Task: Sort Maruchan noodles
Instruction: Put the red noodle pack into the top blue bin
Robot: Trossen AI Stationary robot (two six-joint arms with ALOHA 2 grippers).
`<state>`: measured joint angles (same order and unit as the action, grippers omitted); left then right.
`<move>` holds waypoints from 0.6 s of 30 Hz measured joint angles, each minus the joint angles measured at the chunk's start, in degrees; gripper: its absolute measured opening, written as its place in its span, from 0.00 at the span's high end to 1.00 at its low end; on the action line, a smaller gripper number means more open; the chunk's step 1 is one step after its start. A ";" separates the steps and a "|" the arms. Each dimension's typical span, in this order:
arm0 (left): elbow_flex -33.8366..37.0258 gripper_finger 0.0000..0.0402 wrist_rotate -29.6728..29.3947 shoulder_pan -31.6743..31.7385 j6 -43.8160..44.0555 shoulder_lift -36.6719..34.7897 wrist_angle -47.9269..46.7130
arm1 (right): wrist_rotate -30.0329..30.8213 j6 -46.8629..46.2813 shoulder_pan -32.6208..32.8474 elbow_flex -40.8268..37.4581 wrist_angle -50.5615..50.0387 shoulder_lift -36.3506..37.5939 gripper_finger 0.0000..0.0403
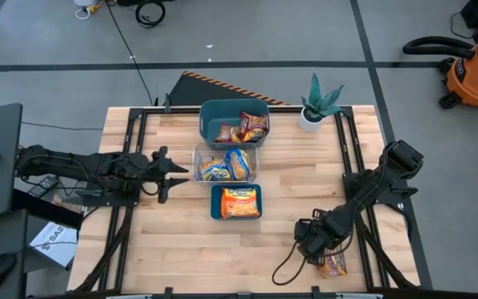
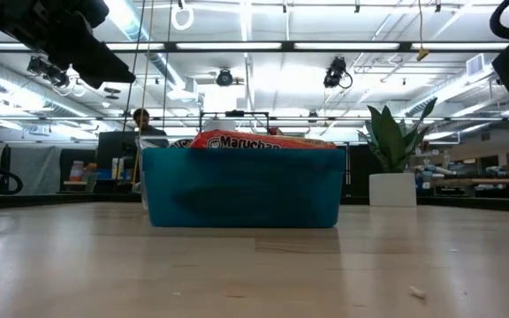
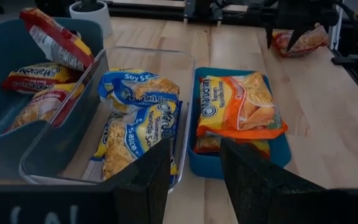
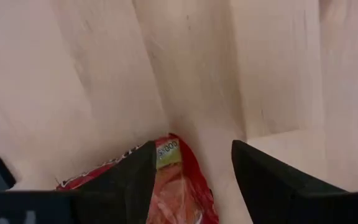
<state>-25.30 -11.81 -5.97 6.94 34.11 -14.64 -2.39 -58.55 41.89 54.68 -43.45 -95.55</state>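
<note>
Three bins stand in a row mid-table. The far teal bin (image 1: 214,116) holds dark red packets (image 3: 45,78). The clear bin (image 1: 197,162) holds yellow-and-blue packets (image 1: 226,164). The near small blue bin (image 1: 216,202) holds orange packets (image 1: 241,202). One red packet (image 1: 333,266) lies flat on the table near its near right edge. My right gripper (image 1: 324,254) is open, pointing down, its fingers on either side of that packet's end (image 4: 174,186). My left gripper (image 1: 179,173) hovers open at the table's left, facing the bins (image 3: 194,180). My right gripper stands over the red packet's end (image 4: 166,152) from above with its fingers (image 4: 272,180) spread to either side. Whether they touch it, I cannot tell. The packet lies flat on the table.
A white pot with a green plant (image 1: 312,116) stands at the far right corner. A dark cable (image 1: 287,270) loops on the table beside my right gripper. Bare wood (image 1: 173,241) spreads near left and between the bins and my right arm. A person (image 2: 141,119) shows in the room beyond.
</note>
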 joint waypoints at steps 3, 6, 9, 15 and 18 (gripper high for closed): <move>0.00 0.64 0.00 0.02 0.15 -0.01 -0.18 | 0.22 0.81 0.30 -1.26 2.58 0.00 0.49; 0.00 0.64 0.00 0.01 0.20 -0.01 -0.38 | 0.94 1.66 0.35 -3.04 6.01 0.02 0.53; 0.02 0.64 0.00 0.02 0.22 -0.01 -0.77 | 0.98 2.45 0.32 -5.07 8.87 0.02 0.57; 0.00 0.64 0.00 0.02 0.06 -0.01 -0.76 | 0.27 3.84 0.37 -5.69 9.19 0.02 0.73; 0.00 0.64 0.00 0.01 0.03 -0.01 -0.78 | -1.81 4.26 0.36 -5.71 9.14 0.02 0.86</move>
<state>-25.30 -11.81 -5.96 6.96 34.11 -15.42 -4.20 -54.28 42.25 48.97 -34.31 -95.53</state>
